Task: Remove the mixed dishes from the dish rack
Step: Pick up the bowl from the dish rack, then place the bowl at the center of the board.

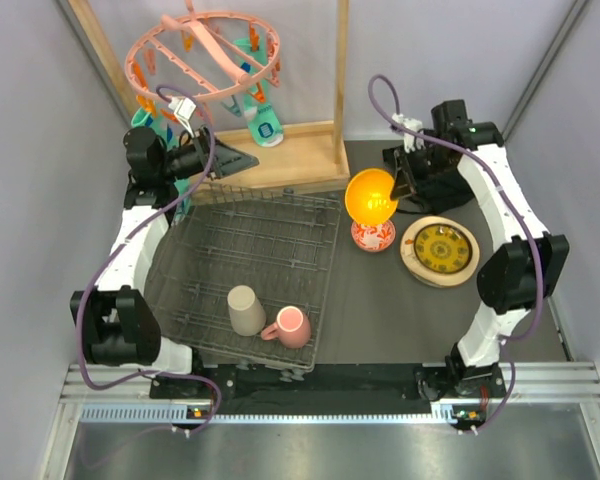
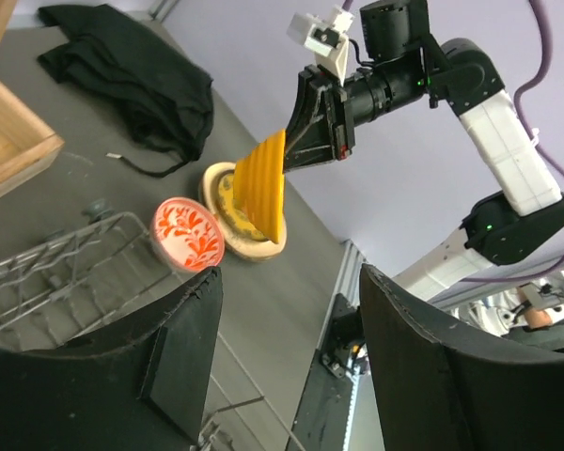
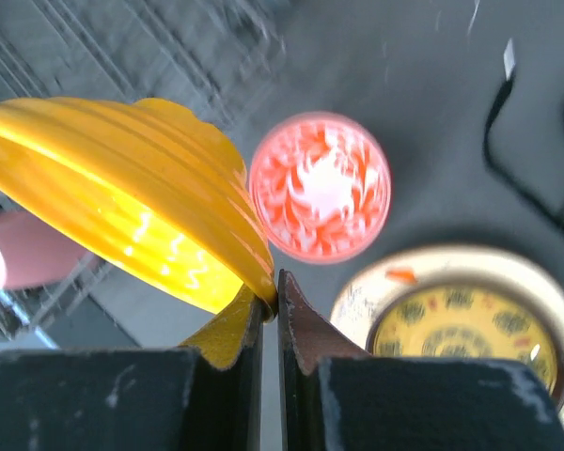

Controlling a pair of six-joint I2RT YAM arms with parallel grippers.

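Observation:
My right gripper (image 1: 398, 188) is shut on the rim of the orange bowl (image 1: 370, 196) and holds it tilted in the air above the red-white bowl (image 1: 373, 235). In the right wrist view the jaws (image 3: 274, 305) pinch the orange bowl's (image 3: 122, 202) rim, with the red-white bowl (image 3: 321, 186) below. The stacked cream and small yellow plates (image 1: 439, 250) lie right of it. The dark grey dish rack (image 1: 250, 265) holds a beige cup (image 1: 245, 310) and a pink mug (image 1: 291, 326) near its front. My left gripper (image 1: 242, 163) is open and empty above the rack's far edge.
A wooden frame (image 1: 280, 160) with a pink peg hanger (image 1: 205, 50) stands behind the rack. A black cloth (image 2: 136, 80) lies at the back right of the dark mat. Grey walls close in on both sides.

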